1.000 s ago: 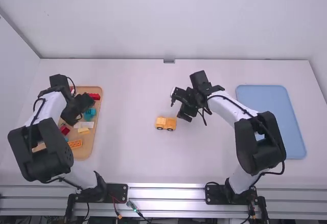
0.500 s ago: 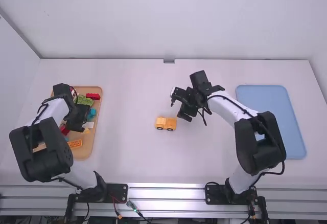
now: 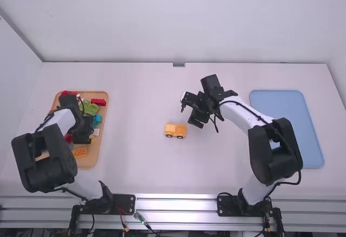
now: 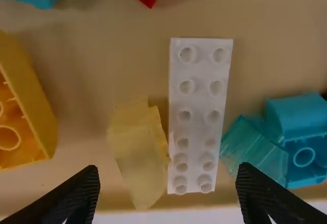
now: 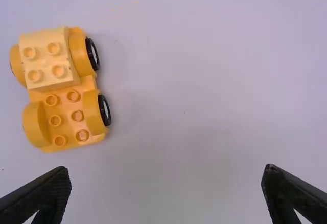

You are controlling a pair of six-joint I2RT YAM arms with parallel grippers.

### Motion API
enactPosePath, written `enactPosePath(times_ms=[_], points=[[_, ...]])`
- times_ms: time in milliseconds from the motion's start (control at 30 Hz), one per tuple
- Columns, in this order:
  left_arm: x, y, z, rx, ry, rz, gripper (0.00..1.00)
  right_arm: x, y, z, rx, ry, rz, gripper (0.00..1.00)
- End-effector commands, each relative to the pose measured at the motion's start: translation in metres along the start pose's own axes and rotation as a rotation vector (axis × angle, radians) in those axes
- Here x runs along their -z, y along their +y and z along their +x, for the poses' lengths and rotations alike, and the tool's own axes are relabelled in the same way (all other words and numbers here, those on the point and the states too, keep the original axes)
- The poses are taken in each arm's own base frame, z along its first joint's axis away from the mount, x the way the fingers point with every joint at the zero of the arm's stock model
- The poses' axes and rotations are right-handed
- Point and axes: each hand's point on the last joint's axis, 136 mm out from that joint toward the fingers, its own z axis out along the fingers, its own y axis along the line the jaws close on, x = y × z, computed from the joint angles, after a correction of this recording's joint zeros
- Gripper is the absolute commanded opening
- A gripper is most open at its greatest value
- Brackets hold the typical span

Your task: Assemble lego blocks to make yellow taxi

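Observation:
My left gripper (image 3: 82, 138) is low over the wooden tray. In the left wrist view, the left gripper (image 4: 168, 196) stands open, with a pale yellow sloped block (image 4: 137, 155) and a white studded plate (image 4: 196, 111) between and beyond its fingertips. The yellow car base (image 3: 175, 130) stands on the middle of the table; in the right wrist view the car base (image 5: 66, 114) has black-rimmed wheels and a pale yellow block (image 5: 47, 58) on one end. My right gripper (image 3: 192, 112) is above the table just beyond the car; in its wrist view the right gripper (image 5: 166, 185) is open and holds nothing.
The tray (image 3: 96, 158) at the left also holds red bricks (image 3: 99, 101), a green piece (image 3: 90, 107), an orange brick (image 3: 79, 152) and a teal brick (image 4: 299, 114) beside a clear teal block (image 4: 255, 150). A blue tray (image 3: 292, 118) lies at the right.
The left gripper has moved toward the near part of the wooden tray, uncovering the green piece and more red bricks. The right arm and the car have stayed still.

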Motion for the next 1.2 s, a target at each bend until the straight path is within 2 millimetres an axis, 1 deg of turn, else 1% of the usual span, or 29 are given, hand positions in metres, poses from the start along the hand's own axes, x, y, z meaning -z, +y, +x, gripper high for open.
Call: enactPosePath(times_ms=[0, 33, 167, 200, 267, 367, 500, 533, 567, 700, 800, 867, 1000, 1167], points=[[-0.008, 0.012, 0.001, 0.013, -0.01, -0.027, 0.69, 0.007, -0.005, -0.008, 0.007, -0.017, 0.02, 0.99], [-0.01, 0.013, 0.001, 0.014, -0.012, -0.02, 0.65, 0.007, -0.005, -0.008, 0.007, -0.018, 0.02, 0.99], [-0.018, 0.018, 0.004, 0.012, -0.015, -0.014, 0.64, 0.007, -0.004, -0.008, 0.007, -0.017, 0.019, 0.99], [-0.021, 0.022, 0.005, 0.015, -0.013, -0.015, 0.6, 0.007, -0.004, -0.008, 0.007, -0.017, 0.02, 0.99], [-0.023, 0.024, 0.006, 0.024, -0.014, -0.015, 0.58, 0.007, -0.004, -0.008, 0.007, -0.018, 0.02, 0.99], [-0.025, 0.029, 0.008, 0.035, -0.011, -0.026, 0.54, 0.007, -0.004, -0.008, 0.007, -0.017, 0.02, 0.99], [-0.024, 0.031, 0.009, 0.034, -0.006, -0.038, 0.52, 0.007, -0.004, -0.008, 0.007, -0.017, 0.02, 0.99], [-0.023, 0.032, 0.009, 0.034, -0.003, -0.045, 0.47, 0.007, -0.004, -0.008, 0.007, -0.017, 0.02, 0.99], [-0.022, 0.031, 0.009, 0.034, -0.002, -0.048, 0.45, 0.007, -0.004, -0.008, 0.006, -0.017, 0.02, 0.99], [-0.013, 0.025, 0.006, 0.033, 0.001, -0.057, 0.49, 0.007, -0.004, -0.008, 0.007, -0.017, 0.02, 0.99], [-0.005, 0.023, 0.005, 0.035, 0.008, -0.079, 0.48, 0.007, -0.004, -0.008, 0.007, -0.017, 0.02, 0.99], [-0.002, 0.024, 0.004, 0.034, 0.008, -0.093, 0.48, 0.007, -0.004, -0.008, 0.007, -0.017, 0.02, 0.99], [-0.002, 0.026, 0.001, 0.033, -0.012, -0.104, 0.5, 0.007, -0.004, -0.008, 0.008, -0.018, 0.02, 0.99], [-0.001, 0.037, 0.002, 0.028, -0.01, -0.148, 0.53, 0.007, -0.005, -0.009, 0.012, -0.02, 0.023, 0.99]])
